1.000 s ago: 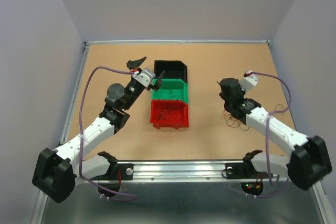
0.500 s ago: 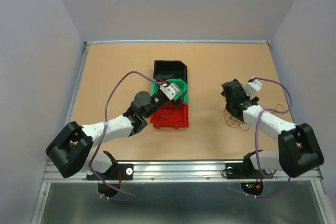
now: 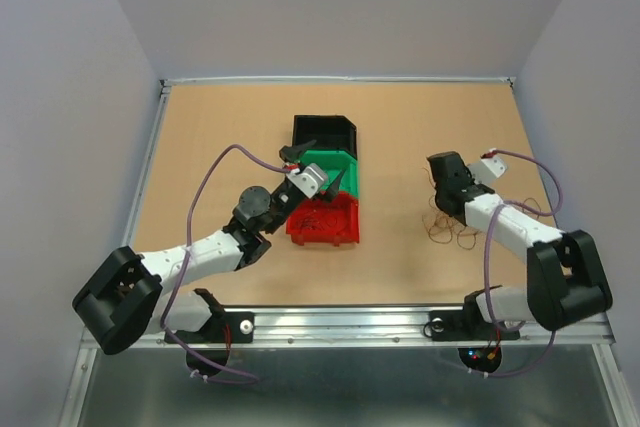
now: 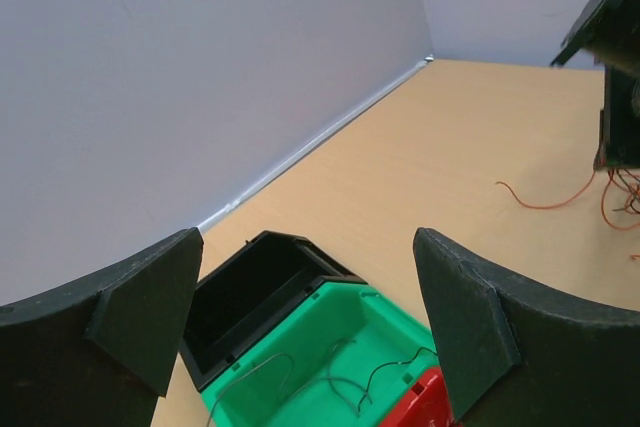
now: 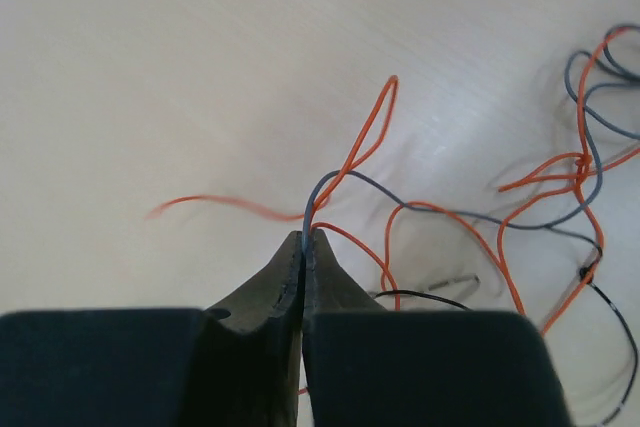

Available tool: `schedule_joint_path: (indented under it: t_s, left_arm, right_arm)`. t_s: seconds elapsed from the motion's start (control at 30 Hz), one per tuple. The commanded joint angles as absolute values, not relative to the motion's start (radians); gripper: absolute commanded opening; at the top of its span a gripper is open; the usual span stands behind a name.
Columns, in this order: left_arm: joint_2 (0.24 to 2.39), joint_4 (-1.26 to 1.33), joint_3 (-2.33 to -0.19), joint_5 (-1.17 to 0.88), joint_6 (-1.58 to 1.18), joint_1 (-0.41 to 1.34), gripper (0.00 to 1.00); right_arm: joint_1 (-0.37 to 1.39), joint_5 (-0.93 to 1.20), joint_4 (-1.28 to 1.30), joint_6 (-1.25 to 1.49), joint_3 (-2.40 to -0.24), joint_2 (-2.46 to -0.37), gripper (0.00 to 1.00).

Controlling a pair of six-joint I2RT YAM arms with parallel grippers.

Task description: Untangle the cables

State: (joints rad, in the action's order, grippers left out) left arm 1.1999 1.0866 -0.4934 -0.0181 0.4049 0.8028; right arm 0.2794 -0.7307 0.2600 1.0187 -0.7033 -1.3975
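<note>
Landmark: the green bin (image 3: 341, 158), middle one of three bins standing in a row on the tabletop (image 3: 210, 137).
Black bin (image 3: 324, 125): touching the far side of the green bin.
Red bin (image 3: 322, 238): touching the near side of the green bin, with thin strands lying inside.
Green bin contents: a few thin dark strands (image 4: 335, 383) on its floor, seen from the left wrist.
Cables (image 3: 456, 233): a loose scribble of orange, grey and black wires flat on the tabletop, well apart from the green bin, off to its right in the top view and a little nearer the arm bases.
Left end effector (image 3: 313, 169): hangs over the green bin, fingers spread wide, nothing between them.
Right end effector (image 5: 303, 245): down at the edge of the cables on the side facing the green bin, fingers pressed together, pinching a grey strand at the very tip; an orange loop rises just beside it.
</note>
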Motion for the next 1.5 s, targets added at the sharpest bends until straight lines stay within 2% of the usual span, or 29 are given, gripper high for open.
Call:
schedule_joint_path:
  t_s: [0.0,0.13,0.37,0.57,0.63,0.67,1.0,1.4,1.47]
  left_arm:
    - [1.218,1.14,-0.511,-0.064,0.428,0.805,0.99]
    - [1.233,1.112,-0.525,-0.13,0.437,0.805,0.99]
    - [1.229,1.091,-0.523,-0.319,0.405,0.807,0.99]
    - [1.304,1.123,-0.537,-0.428,0.42,0.825,0.99]
    - [1.331,1.152,-0.537,-0.416,0.445,0.842,0.99]
    - [1.36,1.16,-0.54,-0.397,0.472,0.851,0.99]
    - [1.518,1.114,-0.698,-0.246,0.517,0.986,0.98]
    - [1.621,1.062,-0.752,-0.203,0.557,1.002,0.86]
    - [1.628,1.063,-0.762,-0.172,0.558,1.002,0.74]
  right_arm:
    - [0.391,-0.923,0.245,0.967,-0.733,-1.181,0.01]
    - [0.434,-0.904,0.209,0.919,-0.712,-1.066,0.01]
    - [0.449,-0.588,-0.09,0.675,-0.588,-0.956,0.06]
    - [0.453,-0.537,-0.121,0.712,-0.568,-0.919,0.06]
    - [0.456,-0.519,-0.126,0.724,-0.569,-0.919,0.06]
    - [0.459,-0.505,-0.13,0.732,-0.569,-0.923,0.03]
    - [0.514,-0.457,-0.167,0.772,-0.566,-0.931,0.03]
    - [0.647,-0.514,-0.221,0.778,-0.577,-0.991,0.03]
    - [0.656,-0.518,-0.225,0.776,-0.577,-0.997,0.03]
